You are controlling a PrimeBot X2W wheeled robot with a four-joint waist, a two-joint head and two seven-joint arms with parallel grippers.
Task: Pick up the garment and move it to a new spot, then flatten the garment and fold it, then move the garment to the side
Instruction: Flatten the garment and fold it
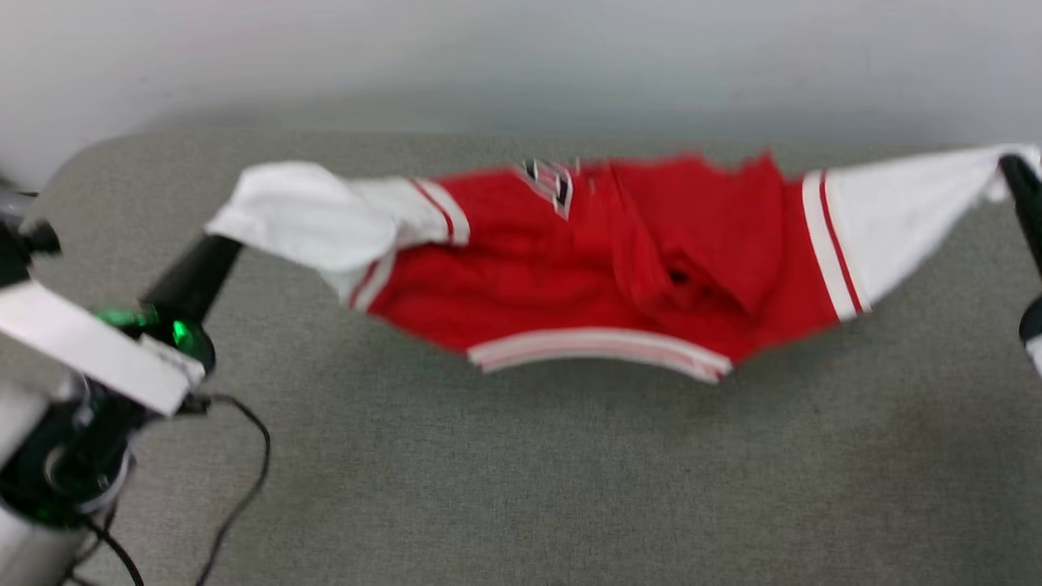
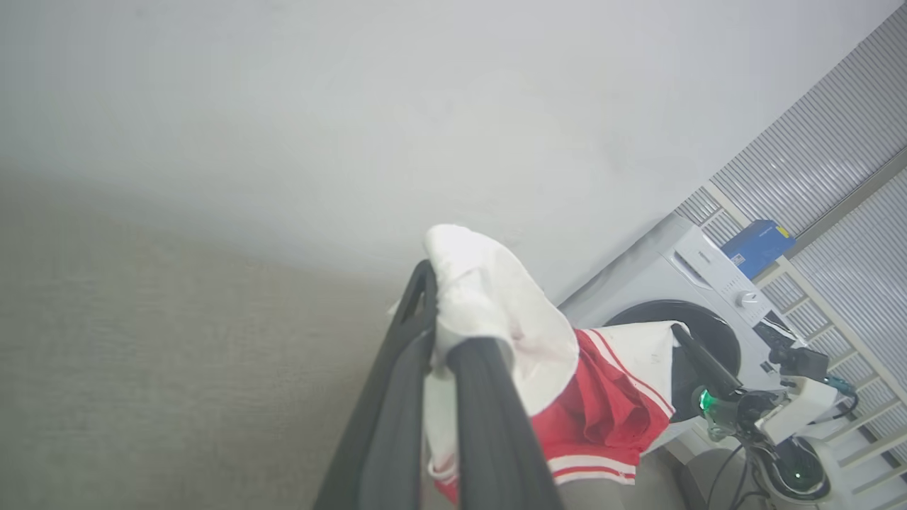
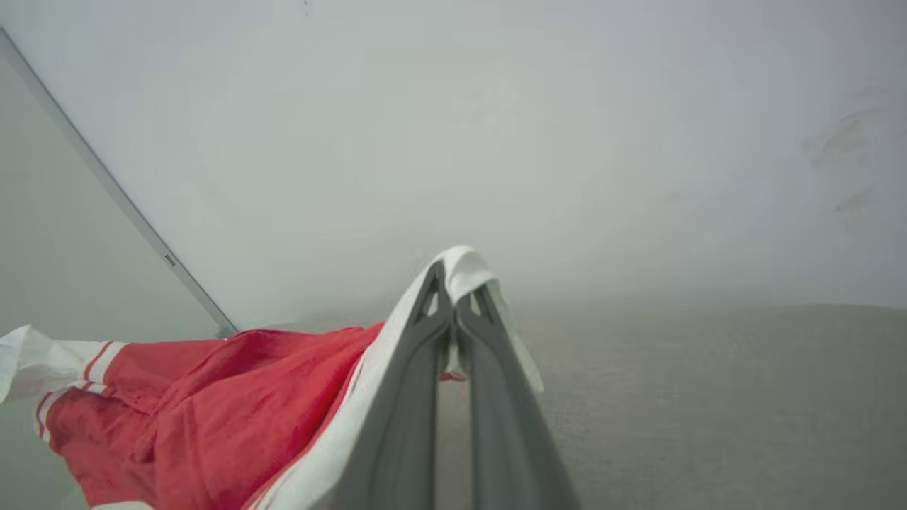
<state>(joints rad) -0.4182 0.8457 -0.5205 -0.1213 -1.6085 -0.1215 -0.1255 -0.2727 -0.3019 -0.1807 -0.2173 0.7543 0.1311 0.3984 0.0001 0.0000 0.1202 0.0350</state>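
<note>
Garment [image 1: 602, 268] up and stretched wide!
Head view: it sags over the grey table [image 1: 521, 472], left gripper [image 1: 226, 242] clamped on one white sleeve, right gripper [image 1: 1013, 167] on the other. Left wrist: fingers pinching sleeve cloth. Right wrist: fingers closed tight on white fabric.

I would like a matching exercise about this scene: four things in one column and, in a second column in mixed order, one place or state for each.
Things:
1. garment
2. left gripper
3. blue box
4. table

Places or states:
a. lies on the white washing machine
b. grey, below the hanging cloth
c. shut on a white sleeve
d. hangs stretched from the left gripper to the right gripper

Pairs: 1-d, 2-c, 3-a, 4-b
</note>
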